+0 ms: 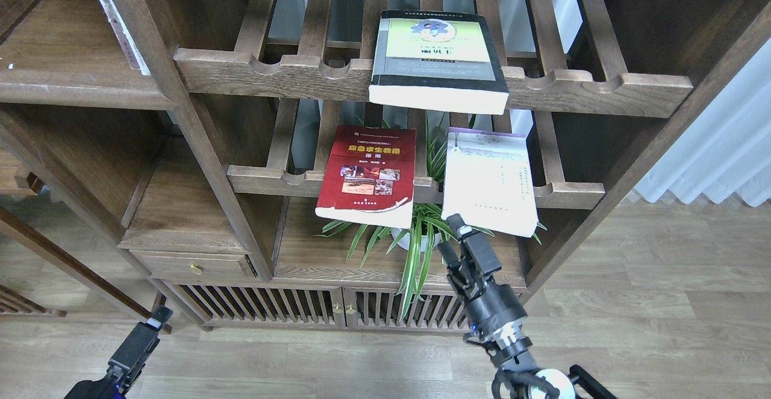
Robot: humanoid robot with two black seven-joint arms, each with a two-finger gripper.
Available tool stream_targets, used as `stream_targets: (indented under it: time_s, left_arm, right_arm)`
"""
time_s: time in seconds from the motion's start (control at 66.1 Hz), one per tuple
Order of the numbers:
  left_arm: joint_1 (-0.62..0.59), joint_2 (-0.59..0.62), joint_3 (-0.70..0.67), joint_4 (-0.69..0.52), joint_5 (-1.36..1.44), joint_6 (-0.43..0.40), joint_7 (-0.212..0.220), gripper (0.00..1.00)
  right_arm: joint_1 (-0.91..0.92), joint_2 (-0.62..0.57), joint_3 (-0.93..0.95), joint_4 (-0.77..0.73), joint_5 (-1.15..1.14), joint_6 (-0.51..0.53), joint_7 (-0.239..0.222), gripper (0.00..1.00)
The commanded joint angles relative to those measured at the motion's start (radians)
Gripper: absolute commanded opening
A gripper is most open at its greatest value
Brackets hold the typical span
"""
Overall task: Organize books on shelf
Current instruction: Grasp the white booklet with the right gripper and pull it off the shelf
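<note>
Jaws on the right gripper (453, 236) stand slightly spread, empty, just below the near edge of the white-and-lavender book (489, 183); left gripper (158, 316) hangs well above the floor, jaw state unclear. Red book (368, 175) and the white one lie on the lower slatted rack (265, 181), overhanging it above a potted plant (415, 239). Yellow-green book (437, 58) lies on the upper slatted rack (271, 73).

Thick book (438, 61) on upper rack (602, 88); two books (side by side) below.
</note>
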Motion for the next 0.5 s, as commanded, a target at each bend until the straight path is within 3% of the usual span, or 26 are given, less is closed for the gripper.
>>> stream_targets:
  time_s: [0.0,0.136,0.227,0.288,0.303,0.348,0.484]
  left_arm:
    - [-0.001,0.0,-0.001,0.0,0.0,0.0,0.0,1.0]
    - [-0.001,0.0,-0.008,0.0,0.0,0.0,0.0,1.0]
    - [-0.001,0.0,-0.014,0.002,0.0,0.0,0.0,1.0]
    - [-0.001,0.0,-0.015,0.006,0.0,0.0,0.0,1.0]
    - [-0.001,0.0,-0.015,0.008,0.0,0.0,0.0,1.0]
    - [-0.002,0.0,-0.015,0.009,0.0,0.0,0.0,1.0]
    - [-0.002,0.0,-0.017,0.016,0.0,0.0,0.0,1.0]
  right_arm:
    - [0.002,0.0,0.016,-0.018,0.002,0.0,0.03,0.93]
    - [0.002,0.0,0.017,-0.038,0.003,0.0,0.092,0.75]
    - [0.002,0.0,0.016,-0.045,0.01,0.0,0.102,0.63]
    - [0.002,0.0,0.017,-0.046,0.016,0.0,0.104,0.48]
    - [0.002,0.0,0.019,-0.045,0.022,0.0,0.104,0.4]
    - [0.002,0.0,0.019,-0.045,0.037,0.0,0.102,0.27]
    - [0.004,0.0,0.011,-0.047,0.046,0.0,0.098,0.18]
